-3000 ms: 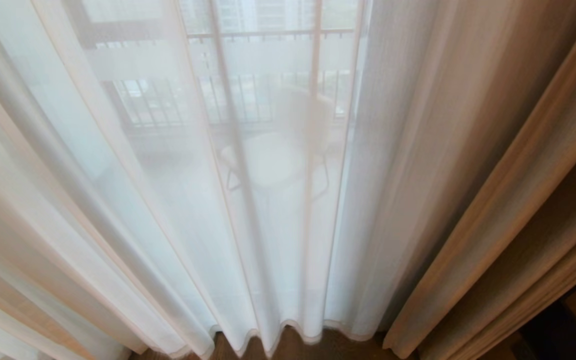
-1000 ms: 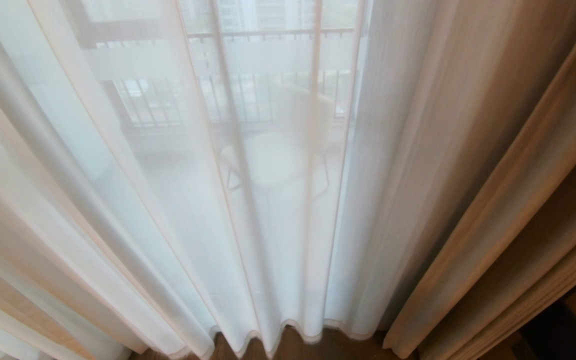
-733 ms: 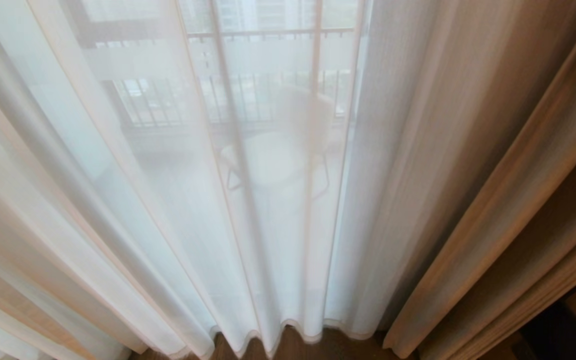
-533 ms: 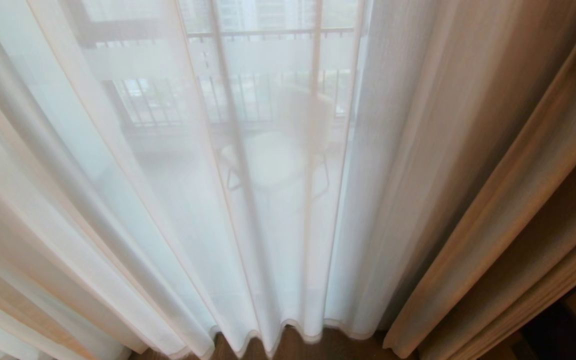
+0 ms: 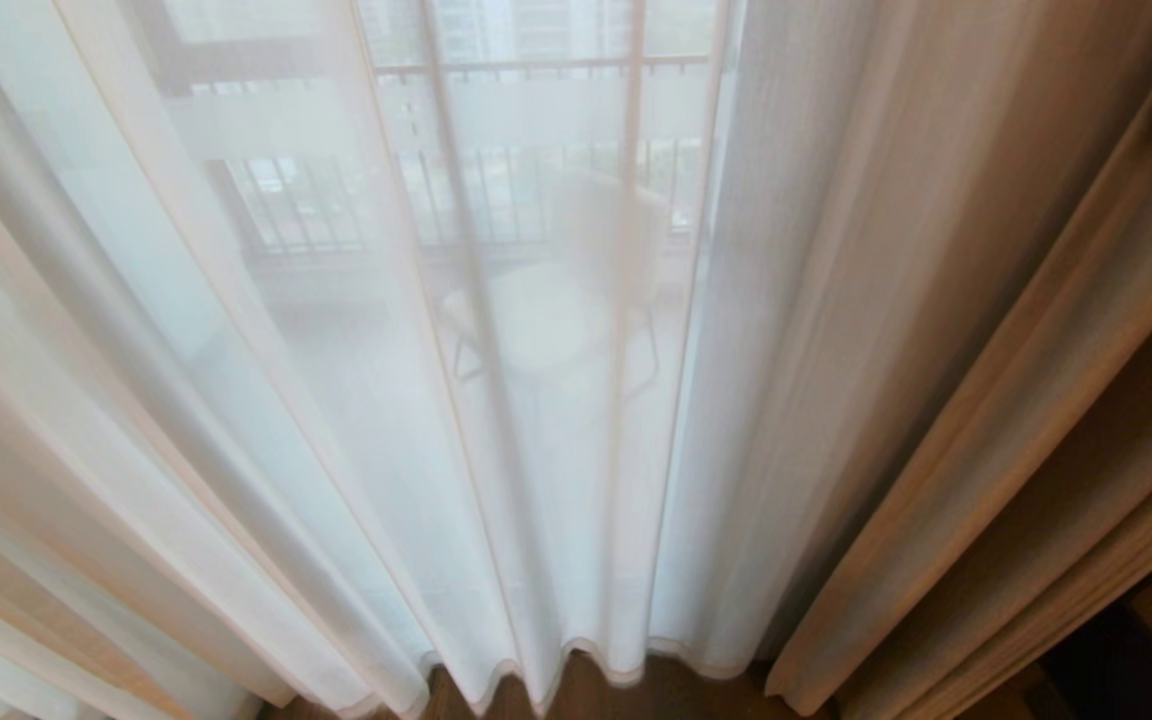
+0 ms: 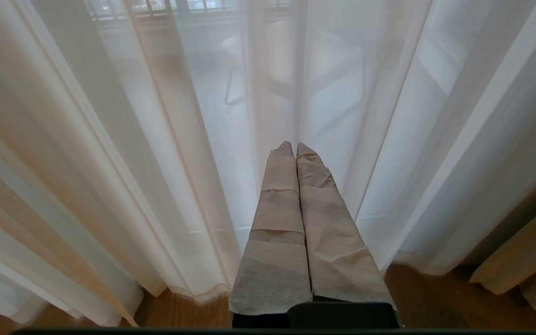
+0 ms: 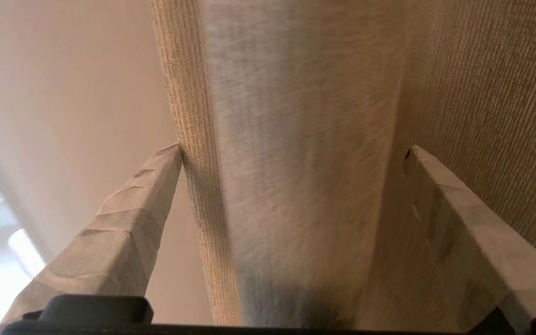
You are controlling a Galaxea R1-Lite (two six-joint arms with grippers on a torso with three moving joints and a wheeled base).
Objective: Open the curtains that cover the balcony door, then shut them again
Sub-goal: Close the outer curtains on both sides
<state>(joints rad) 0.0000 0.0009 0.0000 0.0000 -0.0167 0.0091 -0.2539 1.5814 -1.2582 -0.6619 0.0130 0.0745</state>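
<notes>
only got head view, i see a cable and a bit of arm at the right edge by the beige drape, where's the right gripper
Observer: The right gripper has a fold of the heavy beige woven curtain between its paper-taped fingers.
Operator: clamped on it
Observer: No, the jaws stand wide open around the fold.
Operator: and the left
Observer: The left gripper is shut and empty, pointing at the thin sheer white curtain just above the brown wooden floor.

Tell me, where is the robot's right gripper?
The open right gripper straddles a fold of the beige curtain, at the right edge of the head view.
</notes>
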